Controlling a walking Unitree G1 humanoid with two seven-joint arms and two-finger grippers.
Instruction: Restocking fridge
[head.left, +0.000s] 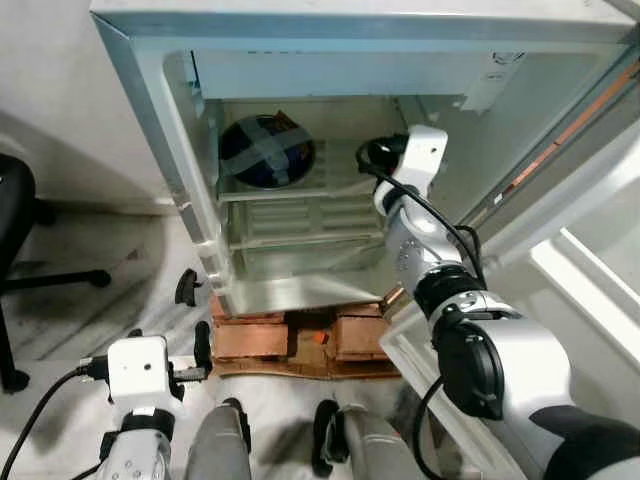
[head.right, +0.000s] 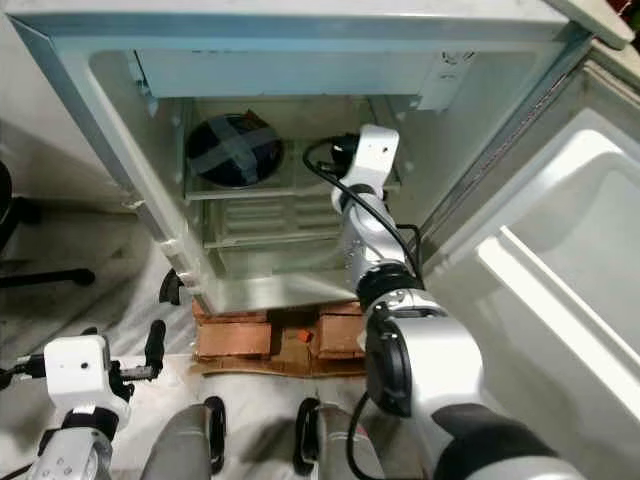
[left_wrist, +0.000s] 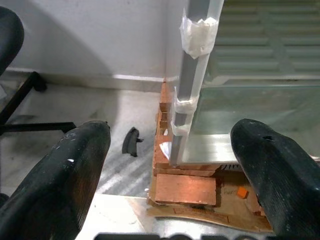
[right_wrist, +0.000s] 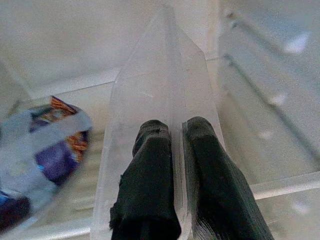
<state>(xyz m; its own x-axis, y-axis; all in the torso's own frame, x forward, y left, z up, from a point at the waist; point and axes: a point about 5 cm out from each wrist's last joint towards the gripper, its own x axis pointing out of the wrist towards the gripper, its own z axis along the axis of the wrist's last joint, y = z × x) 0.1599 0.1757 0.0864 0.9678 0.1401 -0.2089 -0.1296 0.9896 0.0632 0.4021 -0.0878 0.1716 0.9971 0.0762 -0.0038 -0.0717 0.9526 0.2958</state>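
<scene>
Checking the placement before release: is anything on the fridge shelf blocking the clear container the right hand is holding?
Nothing visible blocks it. The right hand grips the clear container; the taped dark bowl sits apart, beside it.

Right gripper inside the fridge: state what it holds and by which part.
The right gripper is shut on a clear plastic container, pinching its thin upright wall between both fingers, above the fridge shelf.

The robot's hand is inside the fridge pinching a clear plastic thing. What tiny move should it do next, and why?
Probably lower the clear plastic box onto the top shelf and only then let go. The right end effector is shut on the box's thin wall, beside the round blue packet, so opening first might drop it. The left end effector is open, low outside the fridge.
</scene>
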